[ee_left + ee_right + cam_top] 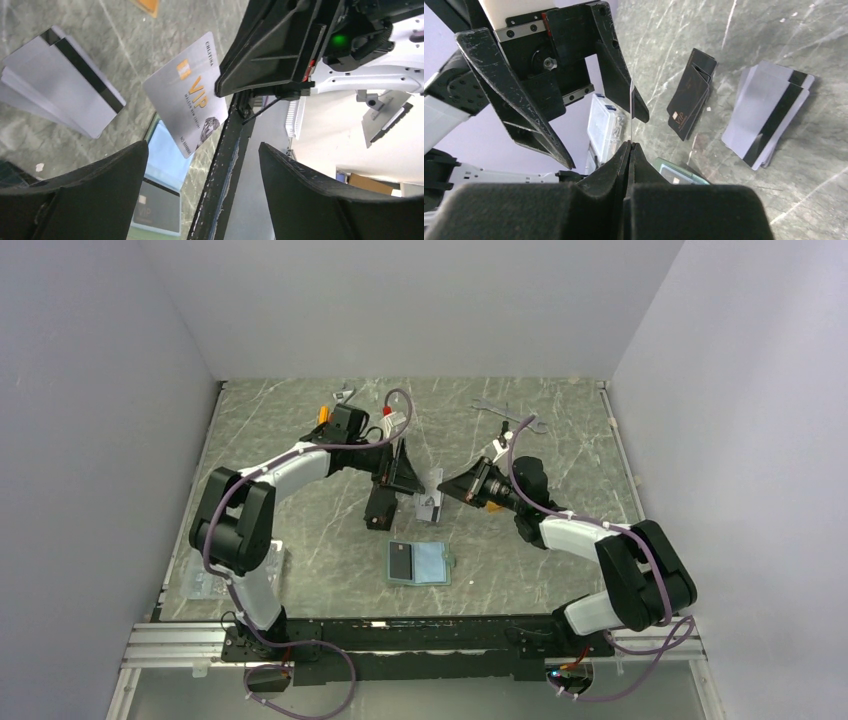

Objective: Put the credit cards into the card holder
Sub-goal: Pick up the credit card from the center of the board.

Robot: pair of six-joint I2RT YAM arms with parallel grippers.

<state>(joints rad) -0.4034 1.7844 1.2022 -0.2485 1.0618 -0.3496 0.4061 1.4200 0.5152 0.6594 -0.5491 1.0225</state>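
Item: silver-grey VIP card point(187, 92), pinched by one edge in the right pincer point(630, 147), jaws closed tight on it, raised off the surface point(330, 570). Left pincer point(202, 145) at 10 o'clock of that card in the overhead view, jaws spread wide, nothing between them. Card holder point(420, 563) at 6 o'clock of the card, lying open flat, one dark card point(402, 561) in its 9 o'clock half. Loose on the surface: silver-grey stack point(769, 115), black stack point(689, 95) just beside it.
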